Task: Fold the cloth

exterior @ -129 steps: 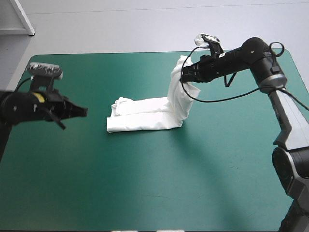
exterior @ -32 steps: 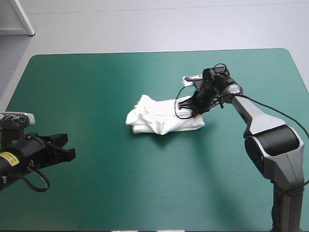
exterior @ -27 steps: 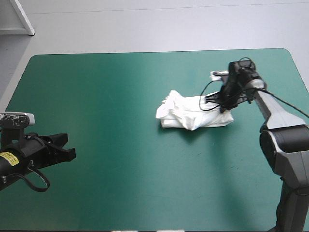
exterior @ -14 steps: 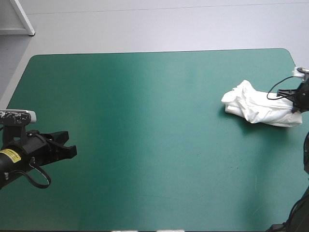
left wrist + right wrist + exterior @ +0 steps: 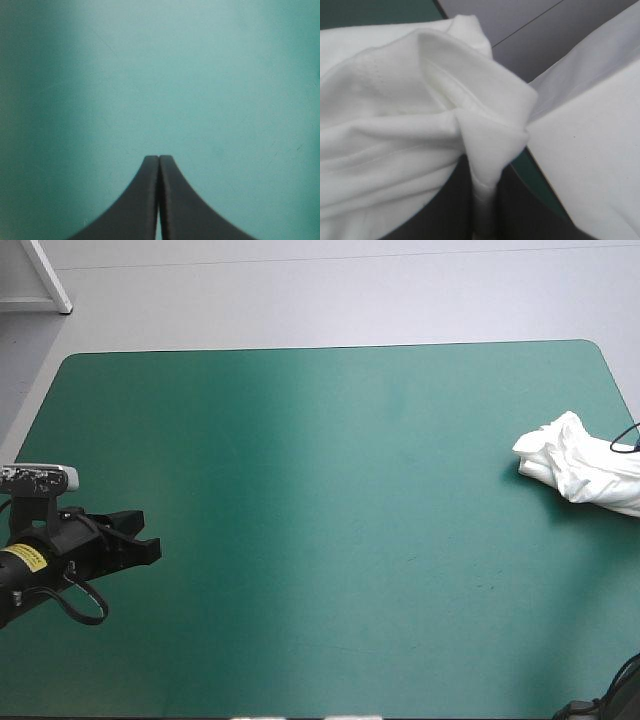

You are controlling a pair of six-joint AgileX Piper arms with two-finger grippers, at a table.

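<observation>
The white T-shirt (image 5: 585, 470) lies as a folded, crumpled bundle at the table's right edge, partly running out of the high view. In the right wrist view the T-shirt (image 5: 395, 125) fills the space ahead. My right gripper (image 5: 482, 205) is shut on a pinched fold of it, with a strip of cloth between the black fingers (image 5: 440, 205). That gripper lies outside the high view. My left gripper (image 5: 150, 548) hovers high near the table's left edge, far from the shirt. In its own view the left gripper (image 5: 158, 167) is shut, with only teal-green cover ahead.
The teal-green cover (image 5: 330, 500) stretches bare between the left gripper and the bundle. In the right wrist view a flat white surface (image 5: 590, 150) lies just past the table's edge (image 5: 532, 172) beside the shirt.
The right gripper has dragged the folded bundle from the table's middle to its right edge, and the arm has left the high view. The left arm has shifted a little way down the high view.
</observation>
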